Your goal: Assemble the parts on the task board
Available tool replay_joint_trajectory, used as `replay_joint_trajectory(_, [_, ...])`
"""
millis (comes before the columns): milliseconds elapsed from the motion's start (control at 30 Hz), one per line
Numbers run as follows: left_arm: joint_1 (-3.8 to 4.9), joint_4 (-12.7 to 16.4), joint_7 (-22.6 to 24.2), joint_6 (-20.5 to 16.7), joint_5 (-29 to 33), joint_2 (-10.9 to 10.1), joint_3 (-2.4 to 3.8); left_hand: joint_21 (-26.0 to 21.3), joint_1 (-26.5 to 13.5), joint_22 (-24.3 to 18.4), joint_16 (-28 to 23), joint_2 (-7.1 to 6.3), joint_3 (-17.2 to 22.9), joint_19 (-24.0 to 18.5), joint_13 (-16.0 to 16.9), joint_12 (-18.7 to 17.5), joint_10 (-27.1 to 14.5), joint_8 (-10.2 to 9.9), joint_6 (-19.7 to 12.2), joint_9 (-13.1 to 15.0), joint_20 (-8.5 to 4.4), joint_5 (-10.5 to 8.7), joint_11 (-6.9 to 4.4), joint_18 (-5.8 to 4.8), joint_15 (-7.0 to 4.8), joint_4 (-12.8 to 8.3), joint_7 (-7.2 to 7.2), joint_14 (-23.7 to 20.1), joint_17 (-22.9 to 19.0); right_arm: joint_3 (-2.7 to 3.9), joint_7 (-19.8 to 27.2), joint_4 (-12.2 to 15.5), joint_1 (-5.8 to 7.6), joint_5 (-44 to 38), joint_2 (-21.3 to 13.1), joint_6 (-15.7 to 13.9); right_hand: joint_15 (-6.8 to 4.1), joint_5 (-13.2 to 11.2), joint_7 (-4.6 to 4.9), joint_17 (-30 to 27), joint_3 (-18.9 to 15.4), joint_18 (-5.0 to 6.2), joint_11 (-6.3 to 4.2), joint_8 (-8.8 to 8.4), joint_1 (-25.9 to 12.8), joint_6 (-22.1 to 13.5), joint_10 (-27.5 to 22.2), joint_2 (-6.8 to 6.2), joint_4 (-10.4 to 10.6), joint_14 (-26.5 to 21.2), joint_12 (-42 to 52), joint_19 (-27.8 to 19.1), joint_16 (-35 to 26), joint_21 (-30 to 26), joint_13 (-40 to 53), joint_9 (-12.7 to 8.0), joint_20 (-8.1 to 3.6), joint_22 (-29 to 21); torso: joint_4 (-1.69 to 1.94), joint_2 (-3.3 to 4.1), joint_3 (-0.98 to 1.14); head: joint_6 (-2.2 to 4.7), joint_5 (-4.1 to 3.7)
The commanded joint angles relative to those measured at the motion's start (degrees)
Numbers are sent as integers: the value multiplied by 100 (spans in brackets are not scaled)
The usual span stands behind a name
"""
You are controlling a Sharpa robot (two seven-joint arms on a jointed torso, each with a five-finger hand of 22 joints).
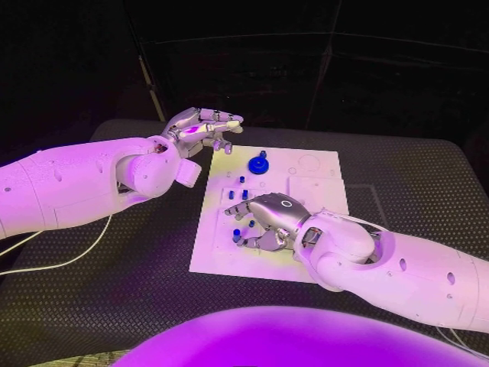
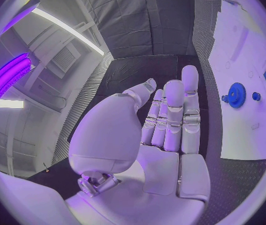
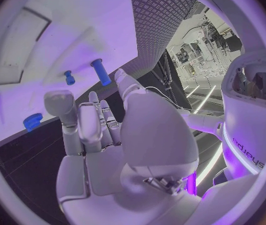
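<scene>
black ribbed matting covers the table (image 1: pixel 112 267) in front of me, and the white task board (image 1: pixel 311 172) lies in the middle of it, long side running away from my body. my right hand (image 1: pixel 269 220) hangs over the near left part of the board, palm down, fingers bent and apart with nothing between them that i can make out. from the wrist behind it i see a short blue peg (image 3: pixel 100 71) standing upright on the white plate just past my fingertips, with a smaller blue stud (image 3: pixel 69 77) beside it and a squat blue piece (image 3: pixel 32 121) off to the side near the board's edge. those are the parts nearest to me, and they sit ahead of my right hand, not under the palm.

my left hand (image 1: pixel 201 130) rests off the board beyond its far left corner, fingers straight and together, holding nothing. the blue gear (image 1: pixel 259 164) stands on the far half of the board, between my two hands but closer to the left one; from that wrist the same gear (image 2: pixel 236 95) shows off to the side of my straight fingers, apart from them.

i judge the peg is my right hand's to take, since the left is well apart from it.
</scene>
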Motion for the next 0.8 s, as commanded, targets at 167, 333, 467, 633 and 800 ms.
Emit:
replay_joint_trajectory(167, [8, 5, -8, 94, 7, -15, -3, -23, -40, -8, -28, 2, -33, 1, 6, 26, -42, 24, -46, 2, 36, 21, 3, 107, -8, -14, -11, -39, -5, 123, 249, 397, -1, 576, -547, -653, -46, 110, 217, -219, -268, 96, -57, 68, 150, 540, 74, 84, 125, -48, 407, -25, -76, -62, 48, 68, -39, -59, 13, -8, -15, 1, -115])
replay_joint_trajectory(333, [8, 13, -5, 90, 7, -38, -8, -26, -42, -12, -36, 2, -40, 0, 5, 28, -48, 27, -50, 2, 37, 21, 4, 107, -7, -13, -11, -47, -22, 366, -112, 729, 2, 939, -1235, -563, -188, 161, 203, 491, -288, -87, -263, 394, 40, 1362, 1606, 308, 338, 291, 1266, 489, 399, 636, 340, 191, -112, 953, -2, -11, -14, 1, -239])
replay_joint_trajectory(467, [8, 17, 0, 89, 7, -47, -11, -26, -42, -12, -36, 2, -40, 0, 5, 28, -48, 27, -50, 2, 37, 21, 4, 107, -7, -13, -11, -47, -22, 444, -485, 933, 3, 1370, -1749, -534, -359, 144, 31, 782, -425, -183, -447, 526, -156, 1582, 2201, 229, 561, 415, 1690, 739, 585, 990, 647, 212, -290, 1453, -23, -21, -12, 1, -363])
replay_joint_trajectory(633, [8, 21, 5, 92, 7, -50, -16, -26, -42, -12, -36, 2, -40, 0, 5, 28, -48, 27, -50, 2, 37, 21, 4, 107, -7, -13, -11, -47, -22, 471, -1077, 1079, 1, 1623, -2204, -488, -493, 759, -141, 1168, -816, -272, -605, 807, -568, 1822, 2658, 108, 921, 522, 3460, 925, 830, 1308, 2530, 287, -463, 1924, -49, -35, -18, 1, -481])
replay_joint_trajectory(800, [6, 19, 5, 102, 6, -45, -30, -29, -41, -16, -42, 6, -44, -2, 6, 32, -50, 31, -51, 2, 38, 22, 3, 107, -6, -12, -12, -54, -34, 477, -1809, 1148, -5, 1282, -2466, -365, -591, 1215, -251, 1653, -1218, -346, -677, 1129, -782, 1958, 3140, 303, 929, 594, 6015, 1025, 1105, 1539, 5784, 457, -511, 2289, -76, -55, -14, 1, -543])
